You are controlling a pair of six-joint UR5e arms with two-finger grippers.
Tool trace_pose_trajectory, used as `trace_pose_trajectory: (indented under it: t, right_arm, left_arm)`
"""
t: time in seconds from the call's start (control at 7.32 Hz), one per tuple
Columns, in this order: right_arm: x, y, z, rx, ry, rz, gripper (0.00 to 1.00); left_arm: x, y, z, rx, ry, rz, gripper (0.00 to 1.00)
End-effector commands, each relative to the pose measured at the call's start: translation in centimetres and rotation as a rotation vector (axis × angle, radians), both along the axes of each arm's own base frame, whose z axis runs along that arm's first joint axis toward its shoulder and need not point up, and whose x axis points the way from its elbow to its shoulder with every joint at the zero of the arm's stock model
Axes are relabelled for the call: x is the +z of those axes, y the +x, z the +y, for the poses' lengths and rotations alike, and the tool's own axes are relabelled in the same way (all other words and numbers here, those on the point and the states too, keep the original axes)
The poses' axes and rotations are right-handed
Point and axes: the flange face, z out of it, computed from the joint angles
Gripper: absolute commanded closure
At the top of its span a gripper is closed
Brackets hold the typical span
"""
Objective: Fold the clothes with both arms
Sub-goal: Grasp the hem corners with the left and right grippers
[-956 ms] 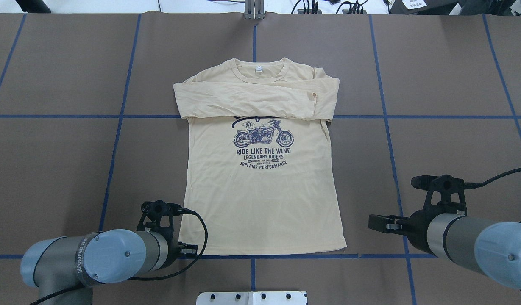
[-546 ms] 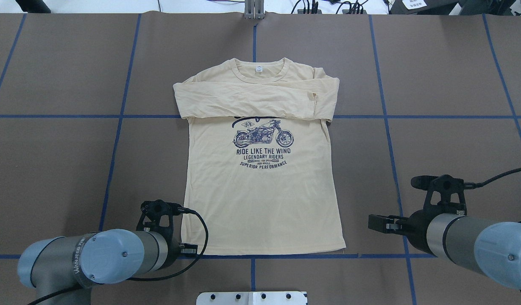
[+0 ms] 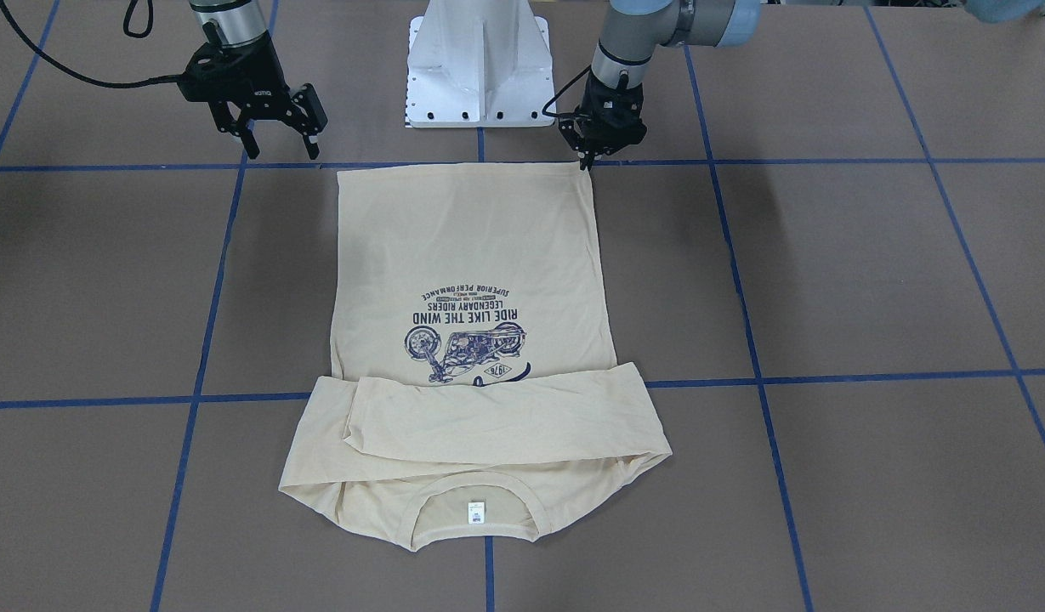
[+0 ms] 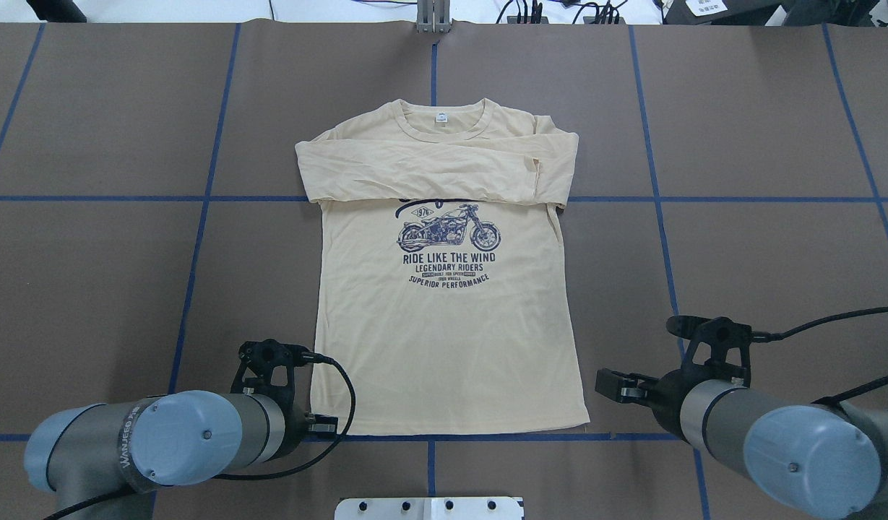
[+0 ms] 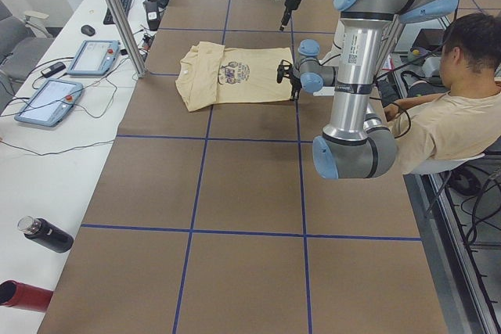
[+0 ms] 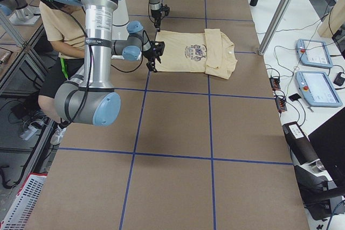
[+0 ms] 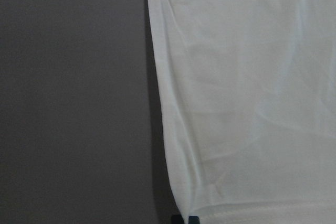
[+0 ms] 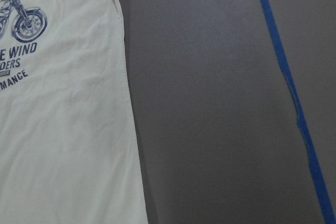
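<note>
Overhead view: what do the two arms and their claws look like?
The left arm and right arm are grey metal tubes with light-blue joint caps; the left one wears a black band with white lettering. Each ends in a black two-finger claw, left claw and right claw, with a black cable at the wrist.

Brown bench all around, ruled into big squares by blue tape lines — well out past the left tool, a white side table carries two teach pendants, a keyboard and a dark bottle — and a seated person sits across the bench from it.
</note>
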Motion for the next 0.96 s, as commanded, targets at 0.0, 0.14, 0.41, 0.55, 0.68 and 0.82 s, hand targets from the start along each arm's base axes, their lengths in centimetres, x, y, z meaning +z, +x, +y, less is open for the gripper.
trace_pose_trajectory:
  t: [0.0,0.14,0.41,0.55,0.68,0.82]
  right_arm:
    - [0.2,-4.0,1.5,0.012,0.016,0.047,0.06]
    - [0.3,-5.5,2.7,0.029,0.002,0.040,0.15]
    - [-0.2,-7.5,3.8,0.017,0.016,0.062,0.43]
    - [-0.7,-8.4,4.3,0.008,0.018,0.079,0.53]
    - [-0.5,-9.2,4.4,0.007,0.020,0.092,0.53]
    - [-0.3,-9.3,4.2,0.020,0.034,0.099,0.53]
  left_arm:
    - [-0.2,0.0,0.0,0.000,0.001,0.004,1.00]
    - [-0.5,0.0,0.0,0.000,0.002,0.010,1.00]
    - [-0.4,0.0,0.0,-0.001,0.001,0.009,1.00]
    - [-0.4,0.0,0.0,-0.001,0.001,0.009,1.00]
    - [-0.5,0.0,0.0,-0.003,-0.002,0.010,1.00]
    - [-0.5,0.0,0.0,-0.002,-0.002,0.012,1.00]
